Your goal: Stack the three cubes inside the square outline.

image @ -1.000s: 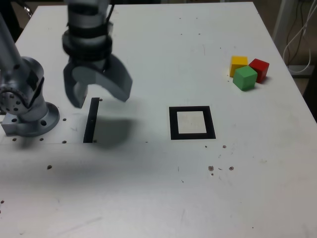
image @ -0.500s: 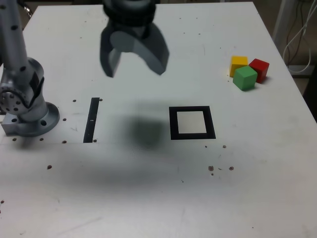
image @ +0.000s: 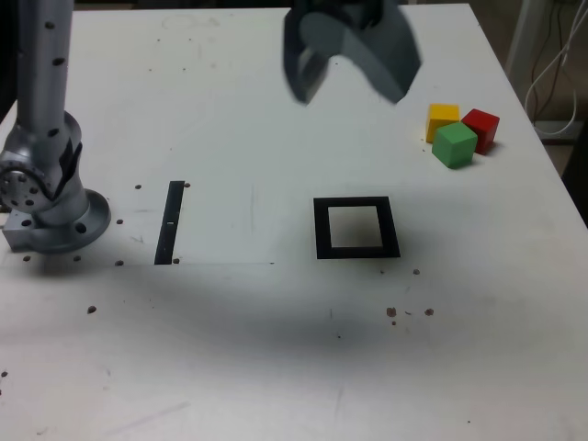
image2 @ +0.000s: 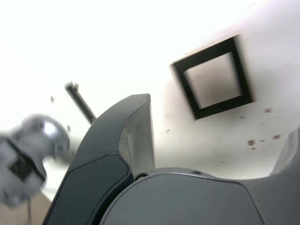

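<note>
- Pincer (image: pixel 349 78): hanging high above the tabletop (image: pixel 257 349) near its far edge, jaws spread wide, gripping nothing; upper part cut off.
- Red cube (image: pixel 480 128), yellow cube (image: pixel 443 118), green cube (image: pixel 455 144): clustering together, touching, near the far right corner.
- Square outline (image: pixel 356 228): lying mid-tabletop, unoccupied.
- Black strip (image: pixel 170 222): lying beside arm base (image: pixel 50 202).

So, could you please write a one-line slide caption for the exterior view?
Open gripper in the air, yellow, red and green cubes clustered unstacked, square outline empty.
</note>
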You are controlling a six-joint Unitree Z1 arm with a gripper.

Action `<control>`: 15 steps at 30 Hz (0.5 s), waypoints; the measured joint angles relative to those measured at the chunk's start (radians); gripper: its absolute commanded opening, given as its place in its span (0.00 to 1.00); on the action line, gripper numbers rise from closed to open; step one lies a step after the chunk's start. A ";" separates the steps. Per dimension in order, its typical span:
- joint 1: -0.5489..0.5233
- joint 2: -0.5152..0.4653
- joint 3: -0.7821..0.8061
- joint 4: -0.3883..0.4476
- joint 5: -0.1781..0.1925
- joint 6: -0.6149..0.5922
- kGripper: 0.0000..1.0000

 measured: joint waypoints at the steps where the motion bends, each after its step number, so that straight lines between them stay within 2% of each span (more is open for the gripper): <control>1: 0.000 0.008 -0.029 0.000 0.025 0.033 1.00; 4: 0.000 0.021 -0.123 0.000 0.101 0.137 1.00; 7: 0.002 0.047 -0.219 0.000 0.145 0.240 1.00; 11: 0.026 0.096 -0.309 0.006 0.153 0.377 1.00; 15: 0.068 0.172 -0.439 0.018 0.116 0.516 1.00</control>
